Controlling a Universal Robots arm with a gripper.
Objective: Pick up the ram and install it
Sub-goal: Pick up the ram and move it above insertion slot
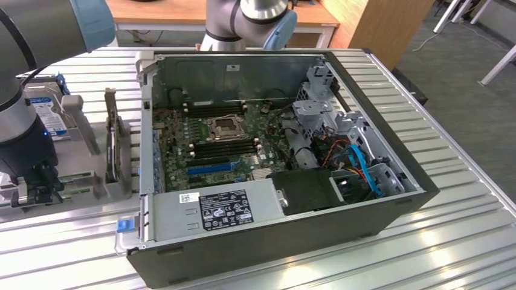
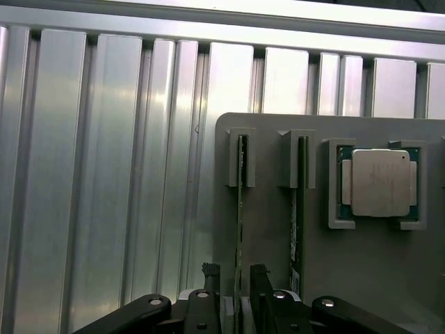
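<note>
The ram (image 2: pixel 240 188) is a thin green stick standing on edge in a slot of a grey holder (image 2: pixel 271 236). In the wrist view my gripper (image 2: pixel 235 278) is open and straddles the near end of this stick. One dark finger (image 2: pixel 211 277) stands on each side, with a small gap to the board. A second stick (image 2: pixel 297 209) stands in the neighbouring slot. In the exterior view my gripper (image 1: pixel 36 190) hangs low over the holder at the exterior view's left, beside the open computer case (image 1: pixel 403 199). The motherboard's black memory slots (image 1: pixel 222 147) lie inside the case.
A processor chip (image 2: pixel 379 182) sits in a pocket of the holder beside the sticks. The ribbed aluminium table (image 1: pixel 451 241) carries everything. The case holds a power supply (image 1: pixel 217 208), a blue slot (image 1: pixel 211 167) and blue cables (image 1: pixel 364 166). A drive (image 1: pixel 50 115) stands behind my arm.
</note>
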